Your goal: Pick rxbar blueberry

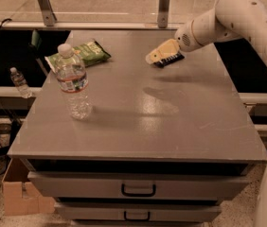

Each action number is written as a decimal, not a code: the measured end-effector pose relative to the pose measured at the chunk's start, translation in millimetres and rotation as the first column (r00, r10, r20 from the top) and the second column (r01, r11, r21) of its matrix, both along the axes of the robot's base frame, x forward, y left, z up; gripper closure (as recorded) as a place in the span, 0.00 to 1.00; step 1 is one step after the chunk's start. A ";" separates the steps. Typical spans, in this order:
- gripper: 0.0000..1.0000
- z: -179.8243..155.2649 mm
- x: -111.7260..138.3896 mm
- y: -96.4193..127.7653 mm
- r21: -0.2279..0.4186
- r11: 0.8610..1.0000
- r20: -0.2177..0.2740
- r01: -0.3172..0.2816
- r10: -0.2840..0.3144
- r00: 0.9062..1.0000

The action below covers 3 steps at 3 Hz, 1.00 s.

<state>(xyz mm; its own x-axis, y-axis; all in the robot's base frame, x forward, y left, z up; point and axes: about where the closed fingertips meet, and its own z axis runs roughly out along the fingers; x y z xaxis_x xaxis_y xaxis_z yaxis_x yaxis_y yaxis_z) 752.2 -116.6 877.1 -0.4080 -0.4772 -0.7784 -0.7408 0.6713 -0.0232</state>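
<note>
hand (pixel 158 56) over rxbar blueberry (pixel 171 59), far right of table (pixel 138 131), grip state unclear

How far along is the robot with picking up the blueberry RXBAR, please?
The approach looks done: the gripper sits right on the rxbar blueberry at the far right of the cabinet top. Whether the grasp itself has been made is unclear, as the grip state can't be made out. Lifting is left, since the bar appears to lie flat on the surface.
</note>
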 end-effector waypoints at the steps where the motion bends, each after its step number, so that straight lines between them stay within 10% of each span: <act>1: 0.00 -23.6 15.7 3.8 0.042 0.999 -0.023 0.019 -0.018 1.000; 3: 0.25 -52.0 41.8 -20.3 0.067 0.992 -0.020 0.106 -0.105 0.994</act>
<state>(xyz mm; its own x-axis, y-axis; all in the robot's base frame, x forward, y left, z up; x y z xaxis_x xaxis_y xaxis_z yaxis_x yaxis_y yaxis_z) 794.0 -136.9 825.1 -0.4666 -0.3773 -0.8000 -0.6655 0.7455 0.0365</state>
